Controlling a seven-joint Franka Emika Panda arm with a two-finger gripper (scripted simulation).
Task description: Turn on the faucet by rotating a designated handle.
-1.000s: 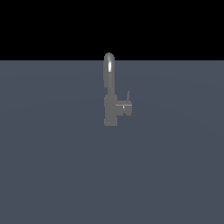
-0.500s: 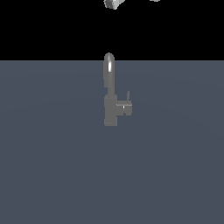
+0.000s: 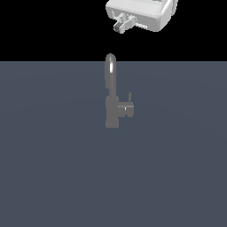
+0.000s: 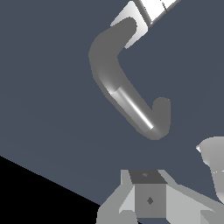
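Observation:
The grey faucet (image 3: 112,113) stands upright on the dark grey floor, with its arched spout (image 3: 110,71) rising above the body. The handle (image 3: 127,110) is a short stub on the body's side toward the exterior view's right, with a thin upright pin (image 3: 130,97). My gripper (image 3: 123,23) hangs high above the spout, slightly toward the exterior view's right, touching nothing; its fingers look shut and empty. In the wrist view the spout (image 4: 127,100) curves below my gripper (image 4: 148,199). I cannot make out the handle there.
The flat grey floor (image 3: 53,177) spreads around the faucet. In the wrist view a pale striped piece (image 4: 146,11) sits at the spout's far end, and a light grey rounded shape (image 4: 213,157) shows at the picture's edge; I cannot tell what either is.
My gripper has come down into the exterior view from above: absent a second ago, only its tip half a second ago, now the white hand and fingers. The faucet has not moved.

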